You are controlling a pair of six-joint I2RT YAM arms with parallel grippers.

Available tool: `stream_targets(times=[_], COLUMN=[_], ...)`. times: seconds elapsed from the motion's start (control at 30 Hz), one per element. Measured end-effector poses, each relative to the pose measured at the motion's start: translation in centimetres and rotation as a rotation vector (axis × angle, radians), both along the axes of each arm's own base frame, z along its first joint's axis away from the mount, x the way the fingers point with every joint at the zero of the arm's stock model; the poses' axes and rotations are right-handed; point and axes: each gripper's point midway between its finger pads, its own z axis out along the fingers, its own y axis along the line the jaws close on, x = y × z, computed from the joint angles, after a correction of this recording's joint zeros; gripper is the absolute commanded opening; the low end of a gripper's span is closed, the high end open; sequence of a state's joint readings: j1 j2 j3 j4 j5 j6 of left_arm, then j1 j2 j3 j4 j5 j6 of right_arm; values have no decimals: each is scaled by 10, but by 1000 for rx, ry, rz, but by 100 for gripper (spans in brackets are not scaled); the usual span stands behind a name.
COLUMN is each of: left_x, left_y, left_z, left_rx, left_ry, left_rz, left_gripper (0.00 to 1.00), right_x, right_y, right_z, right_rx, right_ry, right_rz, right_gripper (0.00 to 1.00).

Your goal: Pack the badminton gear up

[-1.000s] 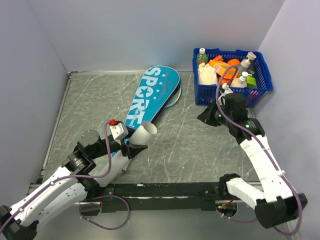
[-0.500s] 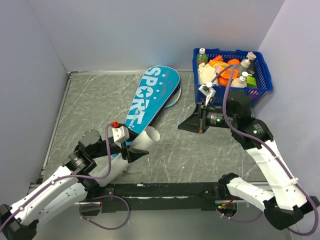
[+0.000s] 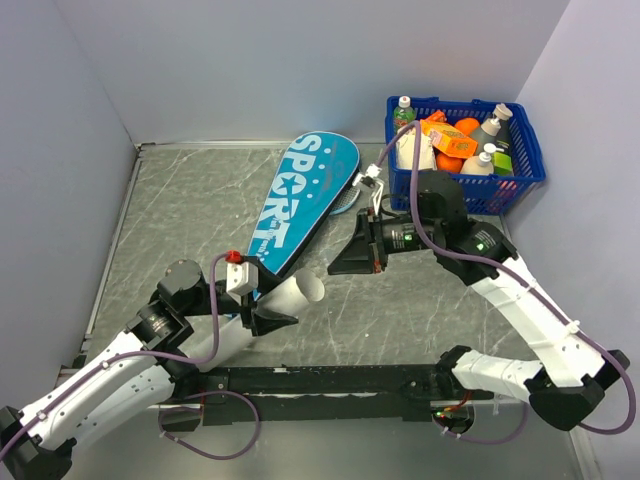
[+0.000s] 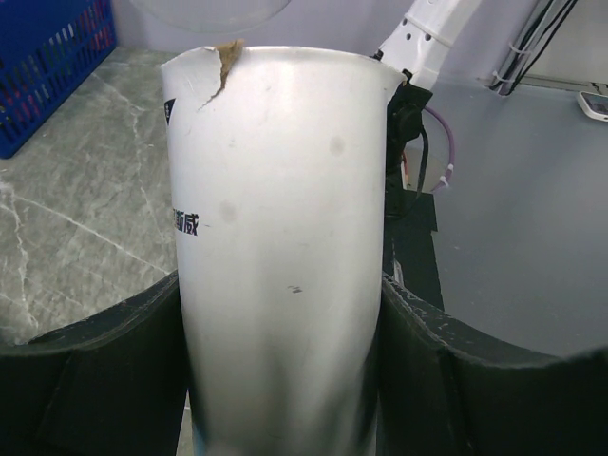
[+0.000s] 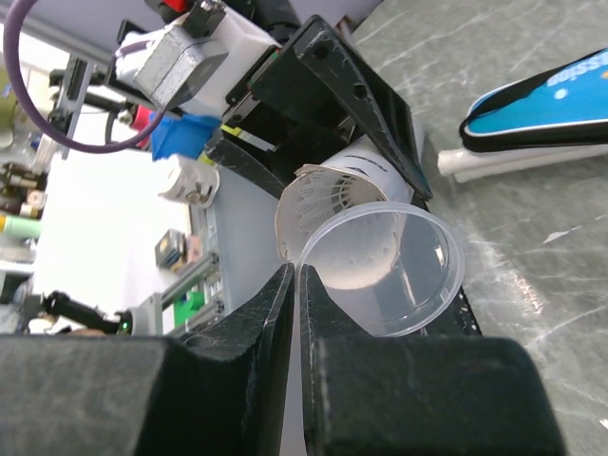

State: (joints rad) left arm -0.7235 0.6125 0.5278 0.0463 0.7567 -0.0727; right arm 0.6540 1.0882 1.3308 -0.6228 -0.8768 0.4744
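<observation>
- White tube (image 3: 300,290) is at the front left of the table (image 3: 180,200), tilted. It is held by the left gripper (image 3: 272,310), and its open end points toward the right gripper (image 3: 338,264).
- Left wrist cam: two black fingers (image 4: 104,380) press on both sides of the tube, so they stand wide but w/ a firm hold. The rim has a small tear and there is black print on the side. Top cam does not show these.
- Right wrist cam: fingers (image 5: 228,380) are almost closed and pinch the rim of a clear cap (image 5: 399,275), just in front of the tube mouth. White feathers of a shuttlecock (image 5: 328,204) sit inside the tube, seen only in this view.
- Top cam: a blue bag (image 3: 300,195) lettered SPORT lies flat at the back centre. A racket (image 3: 347,198) head sticks out at its right edge. A blue basket (image 3: 465,190) w/ bottles etc. is in the far right corner.
</observation>
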Motion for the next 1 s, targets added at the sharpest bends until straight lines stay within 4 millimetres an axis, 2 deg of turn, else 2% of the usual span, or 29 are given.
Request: stream_targets(times=[0.5,1.0], left_x=[-2,-3], left_y=[0,1], left_z=[0,1], left_rx=[0,-4], left_ry=[0,-5], left_rz=[-10,-8], left_gripper=[1,1], right_x=[-25,-30], right_y=[21,38], right_z=[0,-12], right_rx=[9,-22], right_ry=[-4,18], right_rz=[119,160], right_gripper=[14,15])
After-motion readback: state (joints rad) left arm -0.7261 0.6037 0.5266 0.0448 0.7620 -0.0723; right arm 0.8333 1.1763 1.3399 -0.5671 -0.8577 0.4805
